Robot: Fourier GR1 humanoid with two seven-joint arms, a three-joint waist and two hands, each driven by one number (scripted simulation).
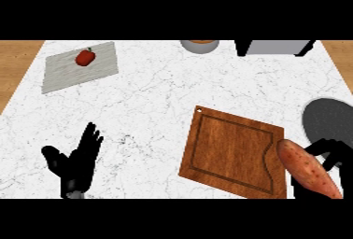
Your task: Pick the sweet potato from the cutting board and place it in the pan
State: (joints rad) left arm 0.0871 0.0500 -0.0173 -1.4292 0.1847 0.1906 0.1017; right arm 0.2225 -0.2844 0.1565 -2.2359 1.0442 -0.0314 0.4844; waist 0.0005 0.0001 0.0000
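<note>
Carrying the long orange-brown sweet potato [308, 169], the right robot hand [328, 154] curls its fingers around it, just off the brown wooden cutting board's [228, 151] right edge. Transport looks underway; next it needs moving up-right over the dark round pan [329, 116]. The left robot hand [77, 158] rests open on the white marble bench [172, 93].

Orange sweet potato [308, 169], brown cutting board [231, 151], grey pan [327, 119].

At your far left, a red pepper [85, 57] sits on a grey mat [77, 73]; a bowl [200, 45] and a grey appliance [274, 47] line the surface's [158, 100] far edge.
</note>
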